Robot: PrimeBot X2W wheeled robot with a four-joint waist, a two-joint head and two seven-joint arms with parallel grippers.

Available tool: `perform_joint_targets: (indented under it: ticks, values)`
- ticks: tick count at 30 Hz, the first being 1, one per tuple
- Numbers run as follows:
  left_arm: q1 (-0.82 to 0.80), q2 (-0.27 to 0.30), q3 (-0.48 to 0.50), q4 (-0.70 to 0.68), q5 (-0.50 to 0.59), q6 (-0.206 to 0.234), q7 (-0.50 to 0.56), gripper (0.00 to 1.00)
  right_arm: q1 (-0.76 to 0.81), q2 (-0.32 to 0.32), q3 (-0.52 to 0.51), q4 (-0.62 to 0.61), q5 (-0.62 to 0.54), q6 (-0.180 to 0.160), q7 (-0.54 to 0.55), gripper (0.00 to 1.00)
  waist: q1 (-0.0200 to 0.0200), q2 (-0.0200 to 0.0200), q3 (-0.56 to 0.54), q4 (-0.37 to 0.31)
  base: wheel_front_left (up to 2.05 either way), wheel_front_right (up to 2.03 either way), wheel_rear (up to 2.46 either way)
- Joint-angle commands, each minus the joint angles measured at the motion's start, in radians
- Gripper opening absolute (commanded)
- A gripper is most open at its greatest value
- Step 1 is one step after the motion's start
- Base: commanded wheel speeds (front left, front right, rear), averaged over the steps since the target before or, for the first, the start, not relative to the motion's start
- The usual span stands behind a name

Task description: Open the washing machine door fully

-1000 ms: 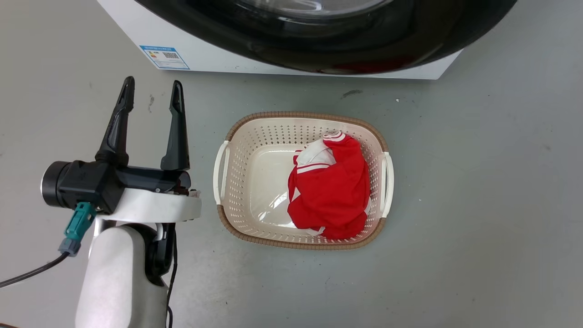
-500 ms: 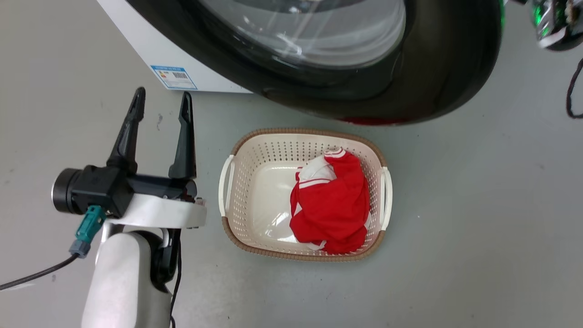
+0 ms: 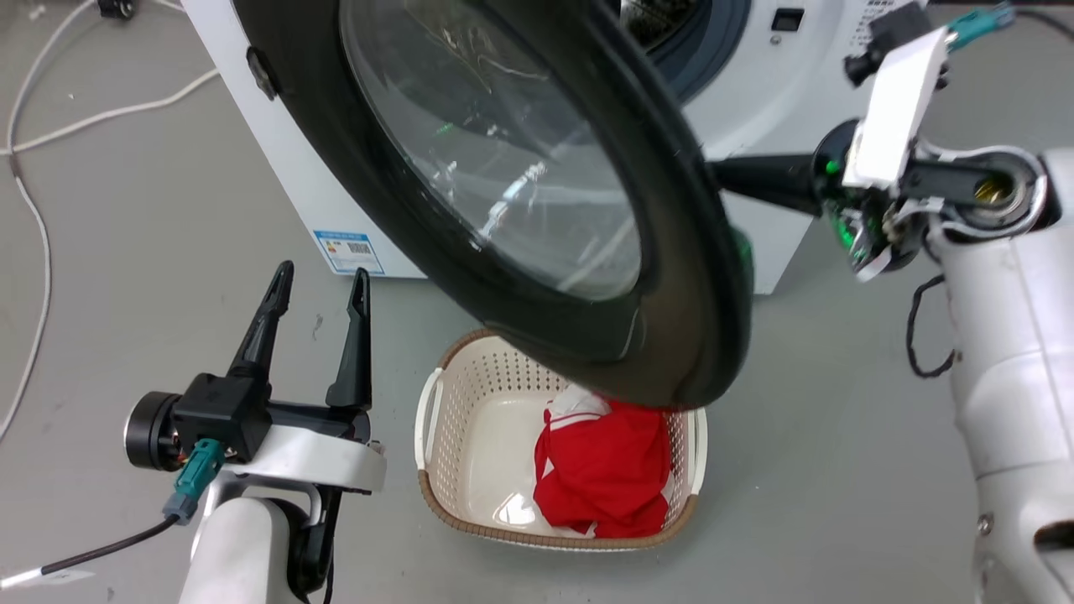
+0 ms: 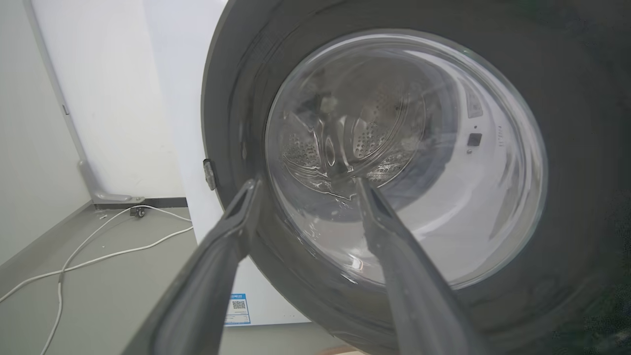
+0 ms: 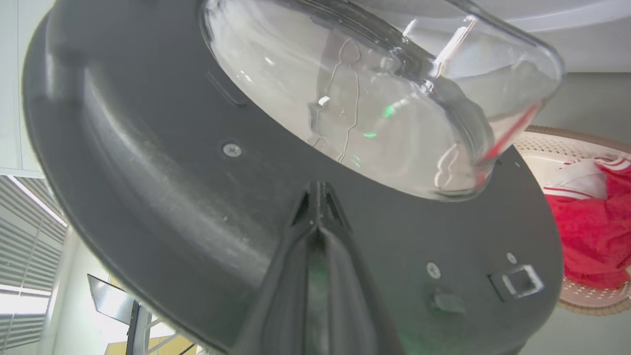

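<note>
Out over the basket [image 3: 436, 419], the washing machine door [image 3: 495, 193] hung maybe halfway open, right gripper [image 5: 318, 197] pinched closed against its inner rim, left gripper [image 3: 323, 270] spread wide and idle, more swing to go.

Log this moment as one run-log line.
washing machine door: partly open | right claw: shut, tips against door's inner face | left claw: open, empty

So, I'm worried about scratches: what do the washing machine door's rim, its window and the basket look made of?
Washing machine door rim: likely glossy black plastic; smooth reflections, screws set in its inner face. Window: clear and bulging with sharp highlights; glass or hard plastic, can't tell. Basket: matte beige moulded plastic, perforated, with a brown woven-look rim.
</note>
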Motion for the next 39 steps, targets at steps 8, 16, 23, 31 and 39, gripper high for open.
perform_joint_targets:
  ticks: [8,16,23,31,39]
  values:
    - [0.045,-0.004,-0.003,0.008,0.004,0.000,-0.002,1.00,0.148,0.052,0.042,-0.113,0.025,0.000,0.031,0.00,0.0001,0.0000,-0.075,0.009,0.00,0.00,0.00]
    - [0.080,-0.005,0.003,0.013,0.004,0.000,-0.002,1.00,0.268,0.063,0.157,-0.223,0.127,0.000,-0.016,0.00,0.0001,0.0000,-0.117,0.019,0.00,0.00,0.00]
    - [0.097,-0.008,0.009,0.017,0.007,0.000,-0.002,1.00,0.332,0.059,0.273,-0.262,0.216,0.000,-0.103,0.00,0.0001,0.0000,-0.136,0.025,0.00,0.00,0.00]
    - [0.111,-0.011,0.016,0.017,0.012,0.000,-0.002,1.00,0.381,0.058,0.287,-0.286,0.275,0.000,-0.245,0.00,0.0001,0.0000,-0.152,0.021,0.00,0.00,0.00]
    - [0.129,-0.012,0.035,0.011,0.015,0.000,-0.002,1.00,0.476,0.058,0.167,-0.306,0.285,0.000,-0.631,0.00,0.0001,0.0000,-0.160,-0.002,0.00,0.00,0.00]
